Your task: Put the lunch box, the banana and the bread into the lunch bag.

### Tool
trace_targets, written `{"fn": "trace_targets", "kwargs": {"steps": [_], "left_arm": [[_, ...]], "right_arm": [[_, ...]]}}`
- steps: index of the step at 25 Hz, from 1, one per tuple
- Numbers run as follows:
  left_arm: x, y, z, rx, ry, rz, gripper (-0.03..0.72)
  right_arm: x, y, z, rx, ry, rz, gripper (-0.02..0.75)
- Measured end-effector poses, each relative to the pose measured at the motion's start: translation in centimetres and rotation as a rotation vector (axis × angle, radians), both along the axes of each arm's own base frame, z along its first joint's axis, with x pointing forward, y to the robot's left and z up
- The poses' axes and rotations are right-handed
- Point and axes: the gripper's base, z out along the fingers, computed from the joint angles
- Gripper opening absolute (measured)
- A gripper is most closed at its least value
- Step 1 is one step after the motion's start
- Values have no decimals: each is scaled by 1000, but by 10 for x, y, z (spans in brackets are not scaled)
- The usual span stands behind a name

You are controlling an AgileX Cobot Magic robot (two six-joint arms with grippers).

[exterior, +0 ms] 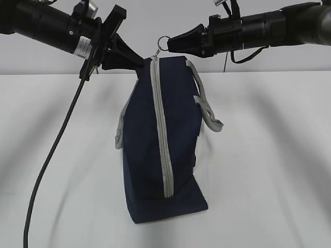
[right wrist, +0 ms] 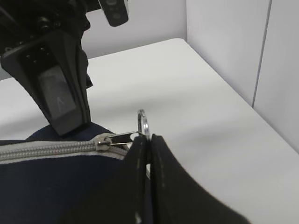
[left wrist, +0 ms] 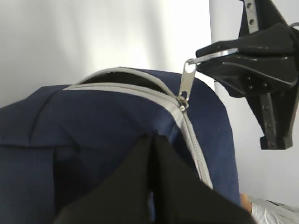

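Note:
The navy lunch bag (exterior: 142, 155) stands on end on the white table, its grey zipper (exterior: 161, 134) running down the near face. My left gripper (exterior: 135, 63) is shut on the bag's fabric at its top; in the left wrist view it (left wrist: 152, 138) pinches navy cloth (left wrist: 93, 121). My right gripper (exterior: 169, 47) is shut on the zipper's ring pull (exterior: 163, 42), also seen in the right wrist view (right wrist: 143, 122) between its tips (right wrist: 148, 138). The zipper gapes a little at the top (left wrist: 117, 77). The lunch box, banana and bread are out of view.
Grey strap handles hang at the bag's right (exterior: 208, 111) and left (exterior: 120, 132). A black cable (exterior: 51, 165) hangs from the left arm. White walls border the table's edge (right wrist: 243, 102). A tan patch (left wrist: 245, 200) and something silvery (left wrist: 275, 213) show beside the bag.

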Motion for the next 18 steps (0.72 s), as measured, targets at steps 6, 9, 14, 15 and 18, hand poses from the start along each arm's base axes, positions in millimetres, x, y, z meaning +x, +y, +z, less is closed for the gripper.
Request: {"fn": "trace_targets", "kwargs": {"steps": [6,9,14,15,18], "left_arm": [[0,0,-1,13,-5,1,-4],[-1,-3,-2,40,-16,-11,-4],[-3,-11,-2,57,-29,-30,-4],[-3,-11,-2,60,-30,-33,-4],[-4,-11,-2,64,-31,-35,-4]], "right_arm": [[2,2,-5,22,-81,23,-16],[2,2,-3,27,-107,33,-16],[2,4,-5,41,-143,44,-16],[2,6,-5,46,-149,46,-16],[6,8,-13,58,-158,53,-16]]}}
